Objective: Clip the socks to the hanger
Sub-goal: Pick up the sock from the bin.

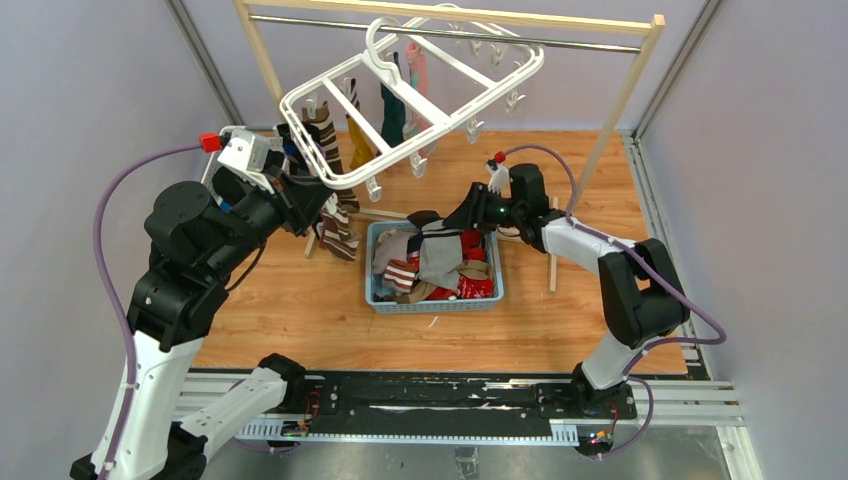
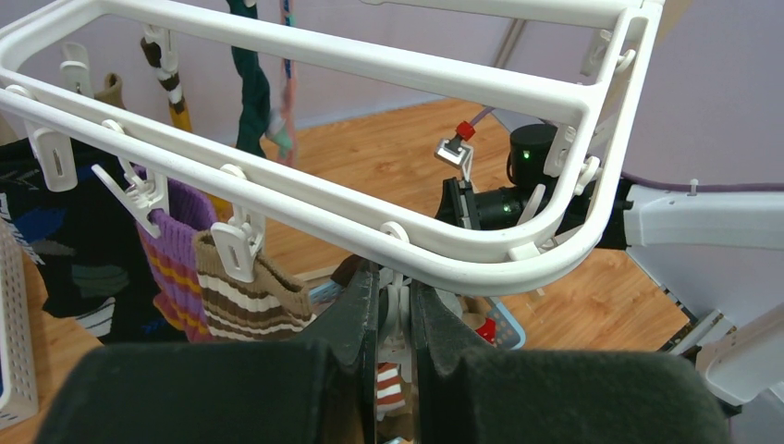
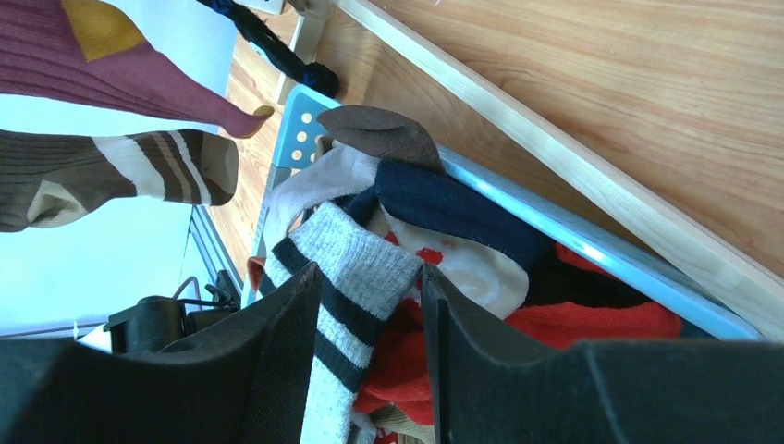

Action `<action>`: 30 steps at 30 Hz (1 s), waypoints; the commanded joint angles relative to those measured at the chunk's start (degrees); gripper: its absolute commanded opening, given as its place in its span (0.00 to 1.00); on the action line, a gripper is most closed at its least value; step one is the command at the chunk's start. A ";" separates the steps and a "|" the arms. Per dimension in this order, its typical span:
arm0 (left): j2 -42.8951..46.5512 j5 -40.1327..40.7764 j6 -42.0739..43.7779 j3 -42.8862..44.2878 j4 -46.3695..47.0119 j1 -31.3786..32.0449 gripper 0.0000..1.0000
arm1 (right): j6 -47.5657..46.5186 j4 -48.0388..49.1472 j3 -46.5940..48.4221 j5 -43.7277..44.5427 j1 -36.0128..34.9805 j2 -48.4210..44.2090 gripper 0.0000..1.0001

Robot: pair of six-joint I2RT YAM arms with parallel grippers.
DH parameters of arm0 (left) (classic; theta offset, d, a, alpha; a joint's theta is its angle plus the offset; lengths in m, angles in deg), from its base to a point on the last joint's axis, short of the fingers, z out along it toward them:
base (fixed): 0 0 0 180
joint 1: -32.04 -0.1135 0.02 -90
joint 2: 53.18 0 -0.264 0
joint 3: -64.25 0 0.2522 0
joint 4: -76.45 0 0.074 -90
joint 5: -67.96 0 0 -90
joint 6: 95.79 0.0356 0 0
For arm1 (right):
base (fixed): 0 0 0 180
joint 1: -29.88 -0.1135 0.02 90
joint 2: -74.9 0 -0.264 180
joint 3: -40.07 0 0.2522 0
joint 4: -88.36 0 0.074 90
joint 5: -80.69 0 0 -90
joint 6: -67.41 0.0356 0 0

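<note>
**Entry: drying station, one clip pinched, one sock straddled. Hazards on file**

Hanger: white frame, hung tilted by its hook from the metal rail of the wooden rack, above the table. Several socks were already pegged, among them a brown-and-cream striped sock and a purple striped sock on the near rail.

Left gripper: fingers narrow, pinched on a dangling clip beneath the near rail.

Right gripper: low over the blue basket, which held the unpegged heap. Its fingers stood narrowly apart on either side of a grey striped sock. Whether they pressed it could not be told.

Hazards, as judged:
- The frame hung free on one hook, so a sideways pull on the pinched clip would likely swing or tilt it further and carry the clip off line for the incoming sock.
- The left fingers held a small clip. A slip would let its jaws snap shut before any cuff arrived.
- The grey sock lay tangled with navy, white and red neighbours, so a lift might drag extras out or lose the sock.
- The right arm had to rise towards the corner where the left arm sat, so contact between arms, frame or pegged socks was possible.
</note>
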 commanded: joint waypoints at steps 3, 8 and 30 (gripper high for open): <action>0.23 -1.10 0.02 -0.11 -1.73 -0.21 0.00 | 1.88 0.65 1.50 -1.85 -0.61 2.27 0.44; 0.37 -1.26 -0.02 -0.24 -1.77 -0.21 0.00 | 4.90 4.49 1.39 -2.95 -0.54 1.55 0.35; 0.86 -1.83 -0.58 -0.94 -1.77 -0.21 0.00 | -19.38 7.66 -4.63 4.16 -14.85 -26.32 0.00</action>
